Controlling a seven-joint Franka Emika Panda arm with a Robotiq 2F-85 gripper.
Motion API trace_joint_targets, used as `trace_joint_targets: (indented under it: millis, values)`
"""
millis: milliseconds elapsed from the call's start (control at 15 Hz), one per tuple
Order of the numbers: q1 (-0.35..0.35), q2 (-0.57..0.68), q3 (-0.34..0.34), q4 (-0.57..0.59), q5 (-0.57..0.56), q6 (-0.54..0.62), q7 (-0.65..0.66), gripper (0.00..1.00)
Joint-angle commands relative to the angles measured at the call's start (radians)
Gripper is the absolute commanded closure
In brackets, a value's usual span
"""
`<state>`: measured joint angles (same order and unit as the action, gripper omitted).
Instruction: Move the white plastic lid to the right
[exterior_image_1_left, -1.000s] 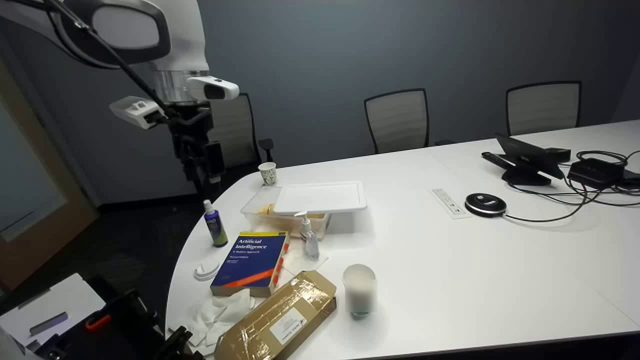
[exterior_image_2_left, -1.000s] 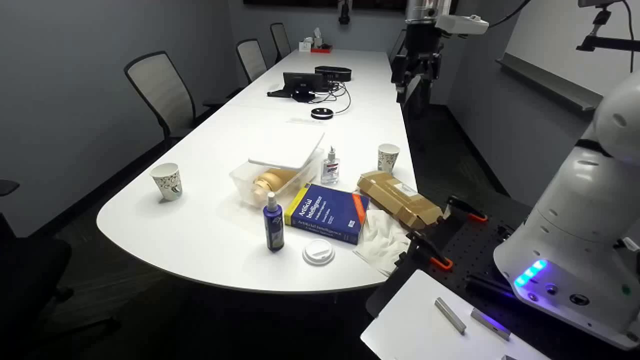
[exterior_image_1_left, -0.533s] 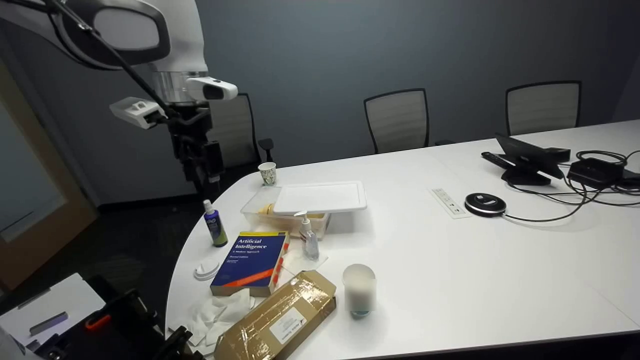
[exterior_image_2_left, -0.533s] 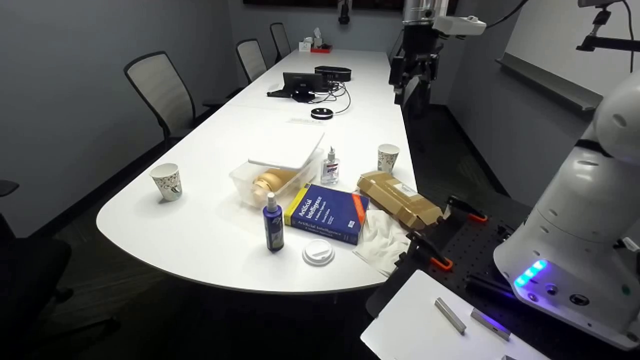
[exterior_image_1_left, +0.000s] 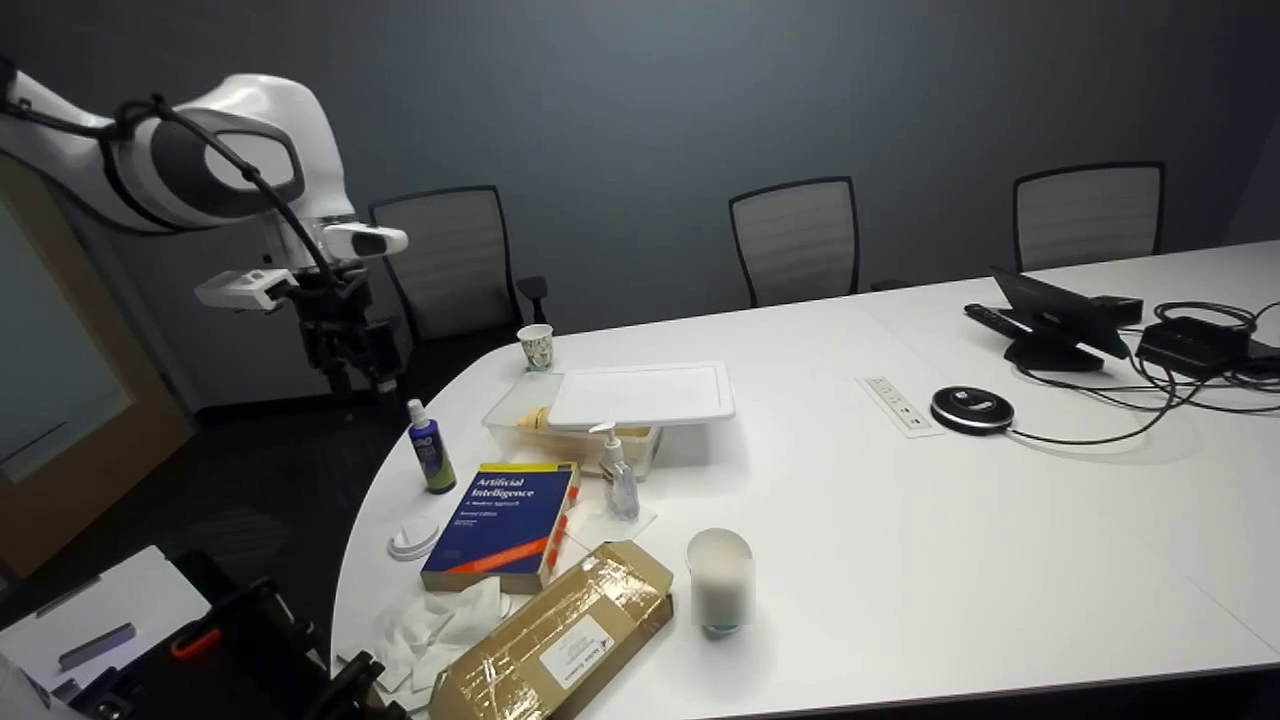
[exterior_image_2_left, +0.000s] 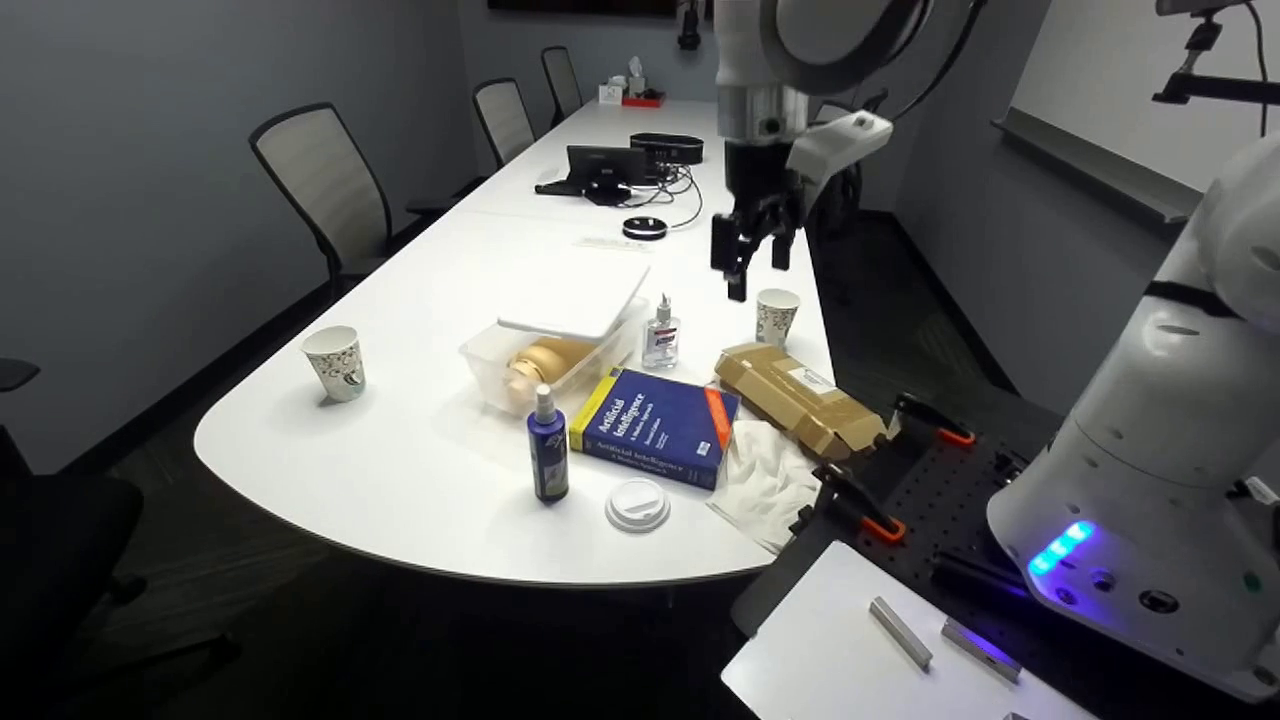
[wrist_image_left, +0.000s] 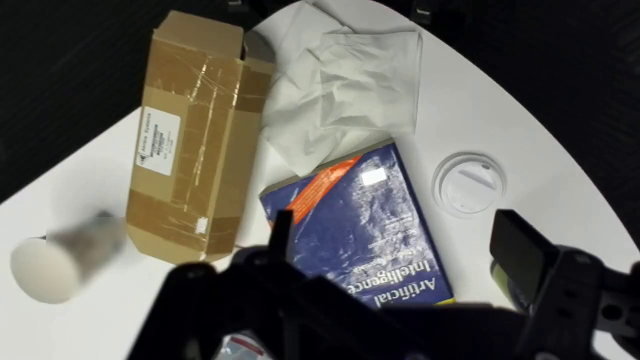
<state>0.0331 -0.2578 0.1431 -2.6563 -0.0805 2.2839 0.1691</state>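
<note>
The white plastic lid (exterior_image_1_left: 642, 393) is flat and rectangular with rounded corners. It rests tilted across the top of a clear plastic container (exterior_image_1_left: 500, 405), overhanging one side, and shows in both exterior views (exterior_image_2_left: 570, 305). The container holds a beige item (exterior_image_2_left: 540, 358), partly hidden by the lid. My gripper (exterior_image_2_left: 758, 275) is in the air above the table, apart from the lid, with its fingers spread and nothing between them. It also shows in an exterior view (exterior_image_1_left: 364, 383). In the wrist view the open jaws (wrist_image_left: 395, 220) are above the blue book (wrist_image_left: 350, 215), and the lid is out of view.
A pump bottle (exterior_image_2_left: 660, 342) stands close beside the container. The blue book, a cardboard box (exterior_image_2_left: 795, 395), napkins (wrist_image_left: 370, 82), a purple spray bottle (exterior_image_2_left: 549, 460), a round cup lid (exterior_image_2_left: 637, 505) and paper cups (exterior_image_2_left: 335, 362) (exterior_image_2_left: 775, 316) are around it. A black disc device (exterior_image_1_left: 971, 410) lies farther along.
My arm and gripper have moved lower; in the exterior views the gripper has shifted left and down, nearer the objects on the table. The lid and the other objects have not moved.
</note>
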Motion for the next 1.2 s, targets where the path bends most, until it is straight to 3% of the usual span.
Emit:
trace_joint_targets:
  millis: [0, 200, 467, 1133]
  values:
    - [0.051, 0.138, 0.077, -0.014, -0.091, 0.166, 0.106, 0.00]
    - [0.079, 0.289, 0.098, 0.016, -0.194, 0.290, 0.160, 0.00]
    - [0.134, 0.480, 0.056, 0.075, -0.280, 0.386, 0.145, 0.00]
    - [0.305, 0.835, -0.029, 0.236, -0.247, 0.571, 0.001, 0.00]
